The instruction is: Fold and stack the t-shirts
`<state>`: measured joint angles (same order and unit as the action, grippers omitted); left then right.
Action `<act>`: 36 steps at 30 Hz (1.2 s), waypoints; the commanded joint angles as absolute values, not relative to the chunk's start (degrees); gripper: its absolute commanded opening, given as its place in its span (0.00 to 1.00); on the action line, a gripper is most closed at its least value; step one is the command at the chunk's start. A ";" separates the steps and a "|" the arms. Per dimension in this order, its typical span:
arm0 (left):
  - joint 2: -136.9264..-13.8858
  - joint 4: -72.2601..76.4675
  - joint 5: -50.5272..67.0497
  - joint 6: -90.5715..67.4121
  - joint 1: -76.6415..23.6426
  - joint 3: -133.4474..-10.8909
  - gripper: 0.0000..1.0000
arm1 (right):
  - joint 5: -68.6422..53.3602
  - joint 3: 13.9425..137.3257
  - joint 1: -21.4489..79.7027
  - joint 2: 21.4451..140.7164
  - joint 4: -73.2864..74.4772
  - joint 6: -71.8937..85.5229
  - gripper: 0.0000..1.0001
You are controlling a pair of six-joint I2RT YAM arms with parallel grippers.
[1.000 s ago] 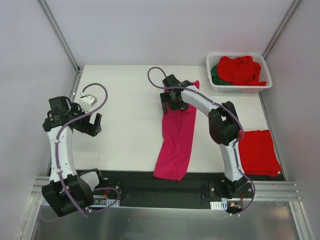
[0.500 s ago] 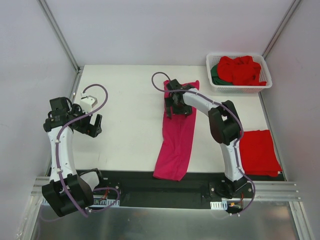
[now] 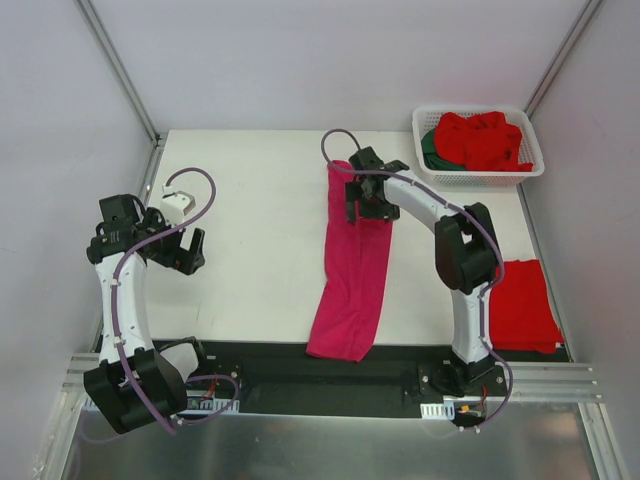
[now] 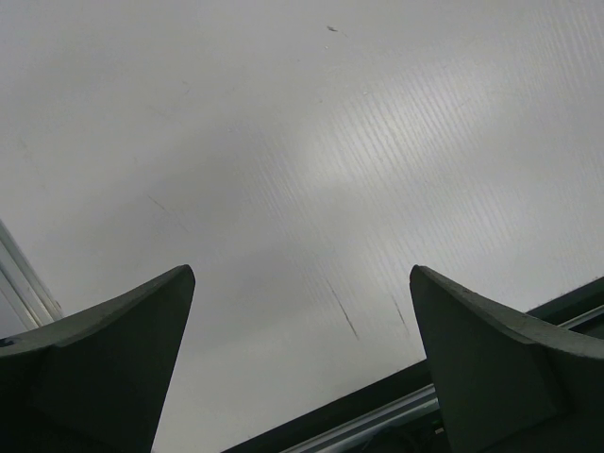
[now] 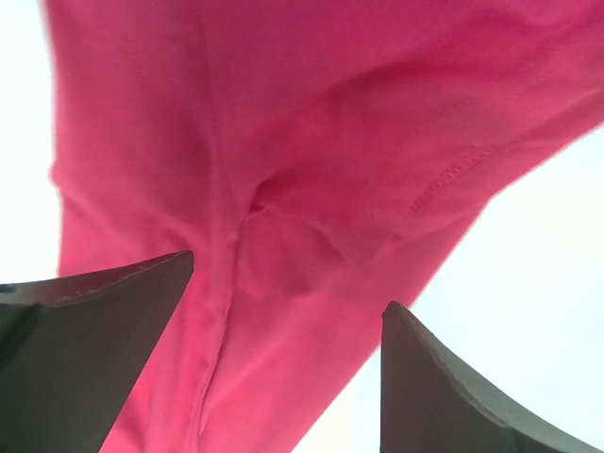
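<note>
A magenta-pink t-shirt [image 3: 350, 280] lies folded into a long narrow strip down the middle of the table, from the far side to the front edge. My right gripper [image 3: 367, 212] hovers open over its far end. In the right wrist view the pink cloth [image 5: 283, 123] fills the space under and between the spread fingers of this gripper [image 5: 288, 283], and nothing is pinched. A red t-shirt [image 3: 520, 300] lies folded flat at the right front. My left gripper [image 3: 188, 252] stands open and empty at the left, and its wrist view shows the gripper [image 4: 300, 274] over bare table.
A white slotted basket [image 3: 478, 108] at the back right corner holds crumpled red shirts [image 3: 480, 138] and a dark green one [image 3: 430, 148]. Metal frame posts rise at the back corners. A black rail [image 3: 300, 365] runs along the front edge, under the pink strip's near end.
My right gripper has moved to the right across the far end of the pink t-shirt, uncovering its far left corner. The left arm has not moved.
</note>
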<state>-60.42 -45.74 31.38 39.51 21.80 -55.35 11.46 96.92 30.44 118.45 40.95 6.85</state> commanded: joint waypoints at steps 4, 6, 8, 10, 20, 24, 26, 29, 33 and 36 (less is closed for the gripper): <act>-59.94 -46.67 33.14 39.11 21.97 -54.93 0.99 | 6.07 98.08 30.41 126.03 39.64 7.91 0.88; -59.94 -46.76 33.22 39.20 21.88 -54.93 0.99 | 4.49 100.01 30.50 127.87 40.42 7.04 0.89; -60.03 -46.76 33.40 39.03 21.97 -54.93 0.99 | 3.35 101.77 30.76 129.46 41.22 6.42 0.88; -60.12 -46.67 33.84 38.85 21.97 -55.02 0.99 | 2.03 103.62 31.20 130.95 40.87 5.72 0.89; -59.42 -47.20 34.37 38.14 21.97 -54.76 0.99 | -1.85 126.26 32.87 141.06 44.99 1.93 0.90; -58.98 -47.72 34.19 38.32 21.89 -54.32 0.99 | -0.80 134.03 32.87 143.96 48.51 1.32 0.91; -58.71 -47.90 34.10 38.32 21.97 -54.32 0.99 | -0.35 134.39 32.78 143.62 49.21 0.97 0.91; -58.62 -48.08 34.10 38.41 21.97 -54.05 0.99 | -0.35 131.94 32.96 140.72 50.71 1.05 0.91; -58.62 -48.08 34.28 38.32 21.97 -54.05 0.99 | 7.28 122.12 35.49 131.59 51.34 0.36 0.91; -58.89 -48.08 34.54 38.32 21.97 -54.23 0.99 | 12.82 118.75 36.82 124.64 47.47 -1.48 0.91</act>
